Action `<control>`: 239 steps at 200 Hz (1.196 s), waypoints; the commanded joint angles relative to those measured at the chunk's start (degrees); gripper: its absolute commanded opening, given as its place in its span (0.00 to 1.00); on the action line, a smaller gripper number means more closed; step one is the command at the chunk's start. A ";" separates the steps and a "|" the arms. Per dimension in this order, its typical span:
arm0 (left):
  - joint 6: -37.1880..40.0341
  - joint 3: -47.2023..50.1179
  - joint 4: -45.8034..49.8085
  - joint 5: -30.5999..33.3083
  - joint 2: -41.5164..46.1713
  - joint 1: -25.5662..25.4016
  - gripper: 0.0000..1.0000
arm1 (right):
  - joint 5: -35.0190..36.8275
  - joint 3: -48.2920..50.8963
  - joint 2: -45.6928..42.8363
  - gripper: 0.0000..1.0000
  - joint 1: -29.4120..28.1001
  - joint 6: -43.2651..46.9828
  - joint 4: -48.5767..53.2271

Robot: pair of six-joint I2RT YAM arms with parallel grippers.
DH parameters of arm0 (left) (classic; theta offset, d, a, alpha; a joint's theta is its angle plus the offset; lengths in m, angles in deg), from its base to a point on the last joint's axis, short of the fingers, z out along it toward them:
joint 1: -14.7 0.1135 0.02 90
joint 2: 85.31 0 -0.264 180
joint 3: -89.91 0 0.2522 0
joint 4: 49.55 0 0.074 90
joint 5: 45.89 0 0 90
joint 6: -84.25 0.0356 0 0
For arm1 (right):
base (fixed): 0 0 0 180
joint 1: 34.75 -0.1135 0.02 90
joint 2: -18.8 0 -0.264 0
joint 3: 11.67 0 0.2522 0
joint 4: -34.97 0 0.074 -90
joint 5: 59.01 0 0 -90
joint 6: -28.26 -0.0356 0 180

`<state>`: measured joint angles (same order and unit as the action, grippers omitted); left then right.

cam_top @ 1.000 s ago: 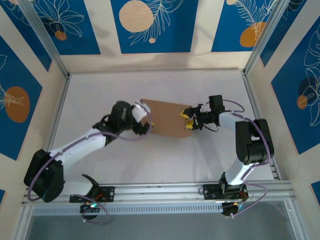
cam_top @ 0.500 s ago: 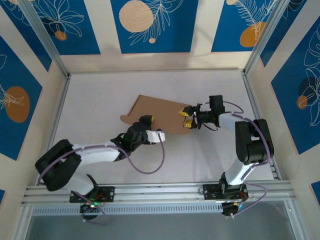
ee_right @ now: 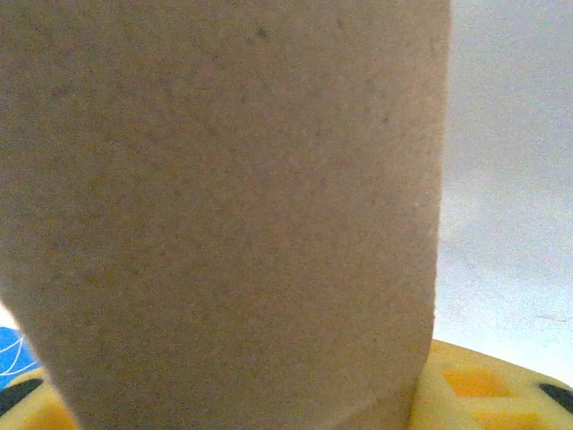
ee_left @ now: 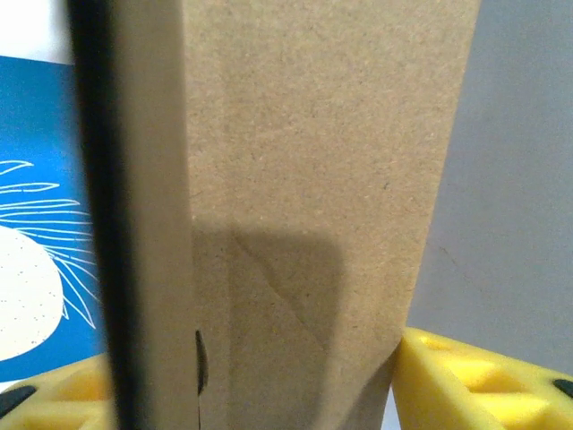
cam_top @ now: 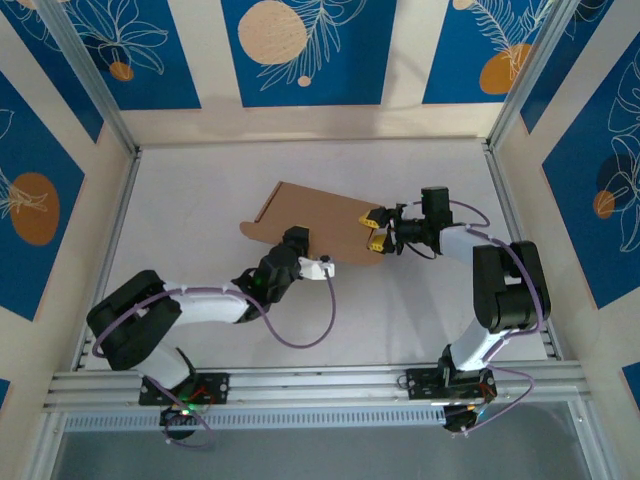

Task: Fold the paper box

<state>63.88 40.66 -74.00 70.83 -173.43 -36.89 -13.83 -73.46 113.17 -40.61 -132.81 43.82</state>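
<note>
Our paper box lies near the middle of the table. The right claw is about half open and pinching the right edge flap, we'd guess to steady it while panels get folded. The left claw has the near edge between its fingers, but we can't tell if it's gripping. There's plenty of bare table behind and to the left, and the side rails are well apart.

Open table lies around the paper box.
</note>
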 commanded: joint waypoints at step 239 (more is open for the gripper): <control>-36.22 -53.72 98.73 -28.52 -12.27 5.09 0.56 | 49.72 -19.27 -28.75 0.64 -16.11 52.78 46.03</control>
<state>30.83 -13.96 24.18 45.08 -185.75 -34.31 34.52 -91.80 83.92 -56.83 -85.07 88.48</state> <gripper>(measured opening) 0.560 0.647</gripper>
